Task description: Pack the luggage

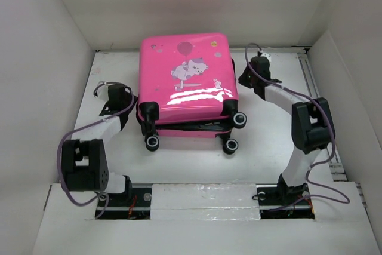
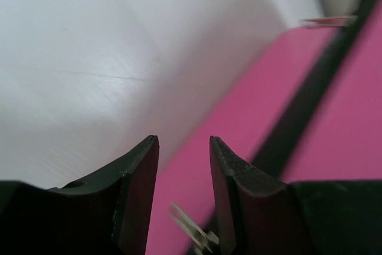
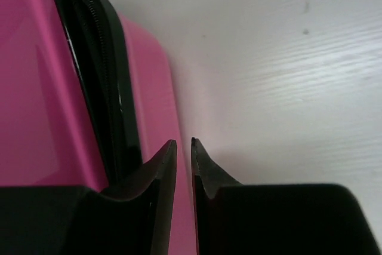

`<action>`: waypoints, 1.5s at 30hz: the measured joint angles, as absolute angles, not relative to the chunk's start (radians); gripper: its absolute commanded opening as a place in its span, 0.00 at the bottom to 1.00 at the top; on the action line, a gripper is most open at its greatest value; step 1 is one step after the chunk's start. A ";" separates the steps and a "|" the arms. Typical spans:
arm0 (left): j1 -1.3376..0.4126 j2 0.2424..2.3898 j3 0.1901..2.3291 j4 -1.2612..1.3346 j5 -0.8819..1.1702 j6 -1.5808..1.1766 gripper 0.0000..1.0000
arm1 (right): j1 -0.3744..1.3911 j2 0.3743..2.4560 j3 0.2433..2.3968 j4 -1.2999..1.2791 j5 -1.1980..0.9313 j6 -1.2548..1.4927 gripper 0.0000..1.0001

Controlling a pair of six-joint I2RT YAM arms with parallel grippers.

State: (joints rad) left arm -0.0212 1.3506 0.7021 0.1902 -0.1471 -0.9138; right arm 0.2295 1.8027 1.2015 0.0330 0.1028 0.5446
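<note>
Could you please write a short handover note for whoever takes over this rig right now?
Left tool: open and empty, at the left side of the luggage, next to the black zip seam.
Right tool: almost closed, only a thin slit, holding nothing, at the right side of the luggage.
Luggage: lying flat in the middle of the table, printed shell up, wheels toward the arms.
Done: the lid is folded down over the base.
Left: a dark gap shows between the halves at the wheel end, so it probably needs pressing shut and zipping. The contents are hidden.
</note>
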 measured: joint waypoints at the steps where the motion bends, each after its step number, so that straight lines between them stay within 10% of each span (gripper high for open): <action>1: -0.017 1.386 0.701 0.196 -0.148 -0.920 0.34 | 0.236 1.830 1.231 0.028 0.096 0.545 0.21; 18: -0.280 1.319 0.515 0.394 -0.442 -0.963 0.29 | 0.280 2.270 1.867 -0.110 0.027 0.397 0.22; 29: -0.863 1.074 0.385 0.006 -0.552 -1.142 0.40 | 0.268 2.276 1.954 -0.044 -0.181 0.443 0.62; 39: -0.958 0.680 0.434 -0.252 -0.640 -1.108 0.39 | 0.236 2.036 1.946 -0.137 -0.419 0.492 0.76; 45: -0.963 0.556 0.453 -0.091 -0.744 -0.889 0.36 | 0.149 1.661 1.654 -0.097 -0.342 0.474 0.02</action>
State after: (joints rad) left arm -0.9630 0.5556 0.4526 -0.0914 -0.7441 -0.8886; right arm 0.1493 1.6608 1.6535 -0.0975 -0.3420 0.4740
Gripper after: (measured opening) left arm 0.365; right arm 0.126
